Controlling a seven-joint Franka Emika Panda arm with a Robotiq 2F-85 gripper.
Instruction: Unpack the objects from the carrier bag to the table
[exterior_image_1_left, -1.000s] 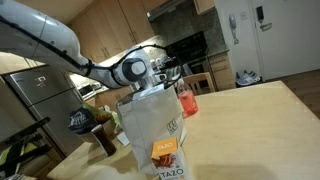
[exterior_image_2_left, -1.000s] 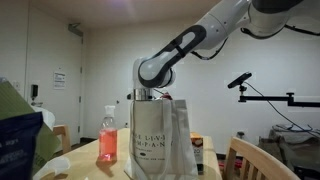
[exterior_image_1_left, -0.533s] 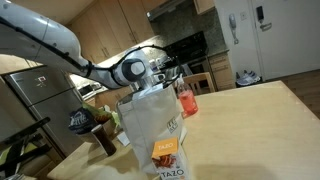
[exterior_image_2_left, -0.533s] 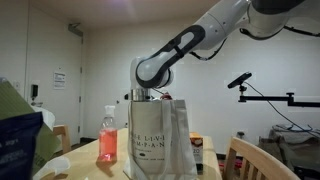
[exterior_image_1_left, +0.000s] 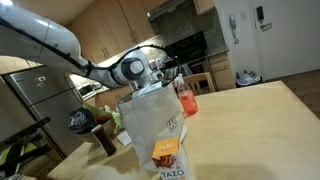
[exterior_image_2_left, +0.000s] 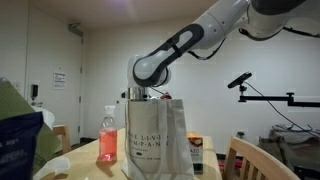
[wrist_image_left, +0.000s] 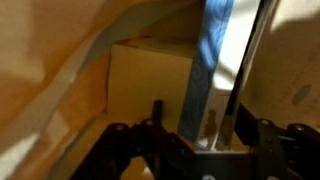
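A white cloth carrier bag (exterior_image_1_left: 152, 118) (exterior_image_2_left: 158, 140) stands upright on the wooden table (exterior_image_1_left: 250, 120). My gripper (wrist_image_left: 195, 125) reaches down through the bag's open top; from outside only the wrist shows above the rim in both exterior views. In the wrist view the fingers are drawn in on either side of a thin blue and white box (wrist_image_left: 208, 70) that stands upright inside the bag, and they are still closing on it. A pale box (wrist_image_left: 148, 85) lies deeper in the bag behind it.
A red soap bottle (exterior_image_1_left: 185, 98) (exterior_image_2_left: 108, 135) stands on the table beside the bag. An orange Tazo tea box (exterior_image_1_left: 166, 155) sits close to the camera in front of the bag. Kitchen cabinets and a stove are behind. A chair back (exterior_image_2_left: 255, 160) stands at the table's edge.
The wrist has shifted very slightly at the bag's mouth. The bag has shifted slightly and the bottle has not moved.
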